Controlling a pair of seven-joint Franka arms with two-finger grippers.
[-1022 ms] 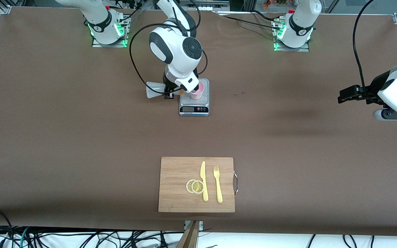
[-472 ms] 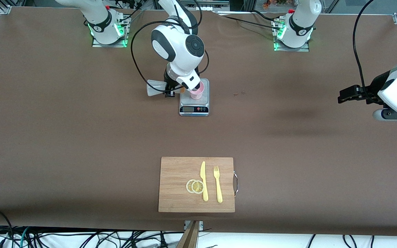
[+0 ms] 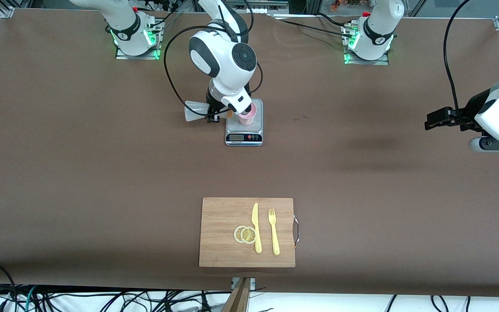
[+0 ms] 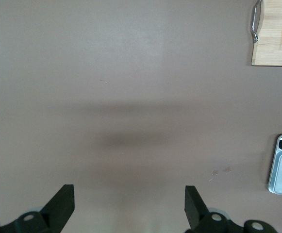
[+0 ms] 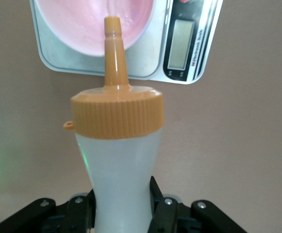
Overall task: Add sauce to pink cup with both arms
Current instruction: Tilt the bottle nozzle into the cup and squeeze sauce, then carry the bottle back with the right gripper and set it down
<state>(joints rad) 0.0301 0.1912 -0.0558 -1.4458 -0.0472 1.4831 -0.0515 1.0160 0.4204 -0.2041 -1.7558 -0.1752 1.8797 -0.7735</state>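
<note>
My right gripper is shut on the sauce bottle, a whitish squeeze bottle with an orange cap. It holds the bottle tipped over, the nozzle pointing over the rim of the pink cup. The bottle's base sticks out toward the right arm's end of the table. The cup stands on the steel plate of a small scale. My left gripper is open and empty, up over bare table at the left arm's end, and waits there; its black fingers show wide apart.
A wooden cutting board lies nearer to the front camera, with two lemon slices, a yellow knife and a yellow fork. The scale's display faces the front camera. Brown mat covers the table.
The right arm's wrist shifted slightly over the scale; the bottle stays tipped at the cup. The left arm has not moved.
</note>
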